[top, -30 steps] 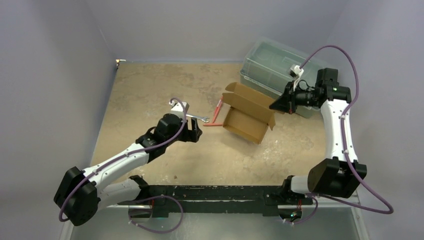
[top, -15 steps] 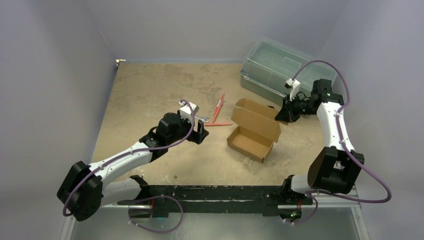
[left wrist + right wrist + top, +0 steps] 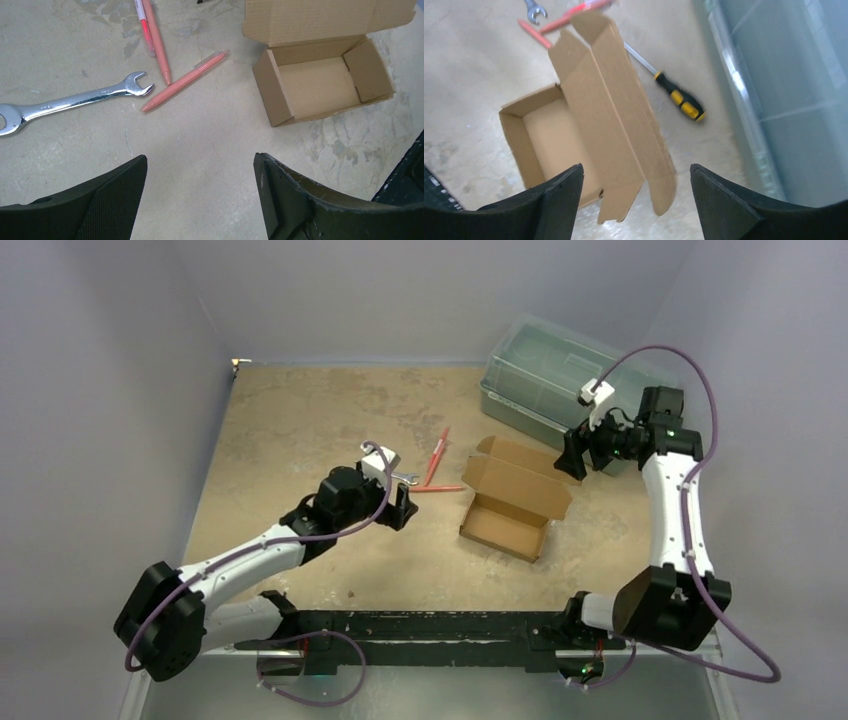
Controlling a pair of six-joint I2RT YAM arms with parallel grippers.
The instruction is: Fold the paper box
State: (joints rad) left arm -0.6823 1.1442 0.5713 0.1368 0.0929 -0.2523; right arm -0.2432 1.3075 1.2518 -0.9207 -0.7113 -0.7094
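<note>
The paper box sits on the tabletop right of centre. Its tray is formed, and its lid stands open toward the right arm with the end flaps splayed. Both pincers are released and hold nothing: the left pincer hovers near the box's left side, and the right pincer hangs above the lid's outer edge. Nothing pins the tray, so a push on the lid will probably slide or tip this light carton instead of bending the crease. The splayed flaps could catch outside the walls and crumple. A screwdriver lies just behind the lid, and three pens and a wrench lie to the left, where a skidding box might ride onto them. The lid's edge is blurred, so its tuck crease may or may not be pre-bent.
</note>
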